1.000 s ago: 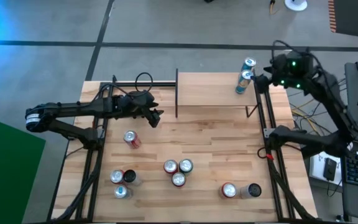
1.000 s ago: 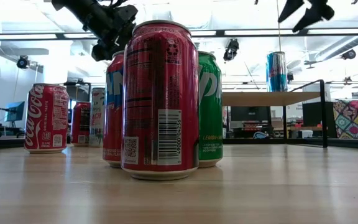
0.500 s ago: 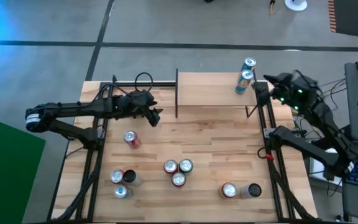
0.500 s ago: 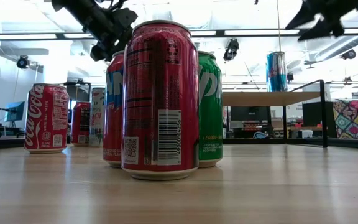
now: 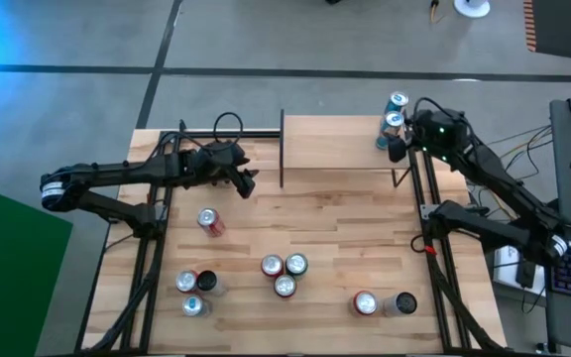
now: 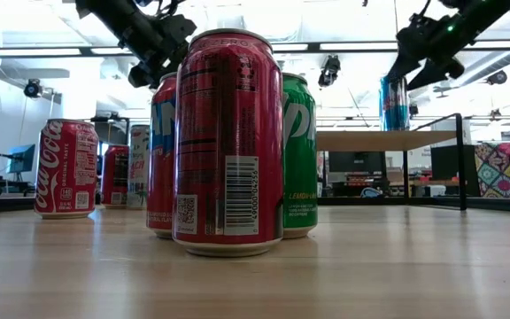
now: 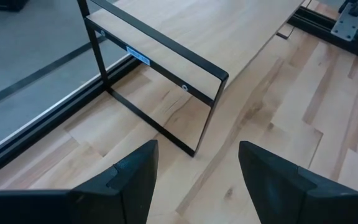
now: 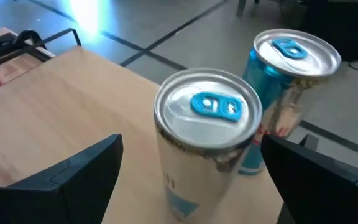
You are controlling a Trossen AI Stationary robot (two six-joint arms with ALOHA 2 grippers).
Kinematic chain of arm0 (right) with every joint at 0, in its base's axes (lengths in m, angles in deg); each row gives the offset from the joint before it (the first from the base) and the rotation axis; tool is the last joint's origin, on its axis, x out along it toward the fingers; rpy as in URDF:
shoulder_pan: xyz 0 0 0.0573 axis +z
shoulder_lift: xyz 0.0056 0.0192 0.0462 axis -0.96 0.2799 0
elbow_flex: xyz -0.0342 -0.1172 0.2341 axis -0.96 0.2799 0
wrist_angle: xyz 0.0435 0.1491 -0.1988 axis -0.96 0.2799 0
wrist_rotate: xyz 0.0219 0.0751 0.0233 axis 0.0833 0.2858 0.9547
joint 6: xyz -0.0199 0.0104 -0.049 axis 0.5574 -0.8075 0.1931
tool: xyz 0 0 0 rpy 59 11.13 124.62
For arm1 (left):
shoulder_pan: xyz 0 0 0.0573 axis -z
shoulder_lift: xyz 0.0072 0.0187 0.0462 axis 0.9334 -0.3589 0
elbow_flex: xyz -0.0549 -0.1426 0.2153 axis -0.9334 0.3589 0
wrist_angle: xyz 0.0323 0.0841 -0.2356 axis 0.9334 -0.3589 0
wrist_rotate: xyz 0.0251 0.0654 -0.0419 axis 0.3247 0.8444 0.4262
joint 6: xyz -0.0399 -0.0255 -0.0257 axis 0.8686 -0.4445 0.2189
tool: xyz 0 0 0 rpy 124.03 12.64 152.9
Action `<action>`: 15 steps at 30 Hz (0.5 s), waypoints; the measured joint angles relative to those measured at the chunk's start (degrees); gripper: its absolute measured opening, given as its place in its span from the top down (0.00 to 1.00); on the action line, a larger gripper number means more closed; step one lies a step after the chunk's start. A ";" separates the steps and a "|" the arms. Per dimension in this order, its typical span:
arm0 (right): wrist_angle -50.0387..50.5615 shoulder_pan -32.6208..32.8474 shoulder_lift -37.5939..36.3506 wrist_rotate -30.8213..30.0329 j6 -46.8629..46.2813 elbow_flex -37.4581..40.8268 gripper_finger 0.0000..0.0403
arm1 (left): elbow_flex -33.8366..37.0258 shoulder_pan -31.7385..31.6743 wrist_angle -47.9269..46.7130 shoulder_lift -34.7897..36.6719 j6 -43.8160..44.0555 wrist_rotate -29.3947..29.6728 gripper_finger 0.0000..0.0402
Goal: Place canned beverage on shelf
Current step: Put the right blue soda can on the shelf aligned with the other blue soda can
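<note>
Shelf (image 5: 335, 144): light-wood plank on thin black uprights, upper centre of the high view, at the table's far edge. Level, flat.

Two slim cans stand upright at the shelf's right end, silver tops with blue tabs. Near can (image 8: 207, 146) is pale with blue print. Far can (image 8: 288, 93) is blue-bodied, just behind it and close; whether they touch cannot be told.
</note>
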 joint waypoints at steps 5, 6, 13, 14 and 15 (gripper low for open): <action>-2.72 0.00 1.53 0.00 -0.07 0.14 0.10 | 0.00 -0.08 -0.02 0.00 0.25 0.00 0.48; -3.08 0.00 1.52 -0.06 -0.03 0.14 0.12 | 0.00 -0.08 -0.01 0.00 0.39 0.00 0.48; -2.84 0.00 1.15 -0.83 1.03 0.14 0.30 | 0.02 -0.12 -0.04 0.00 0.57 0.00 0.48; -2.78 0.00 1.16 -0.80 1.27 0.14 0.33 | 0.02 -0.13 -0.04 0.00 0.37 0.21 0.48; -2.67 -0.02 1.16 -0.69 1.58 0.14 0.36 | 0.02 -0.12 -0.04 0.00 0.22 0.55 0.48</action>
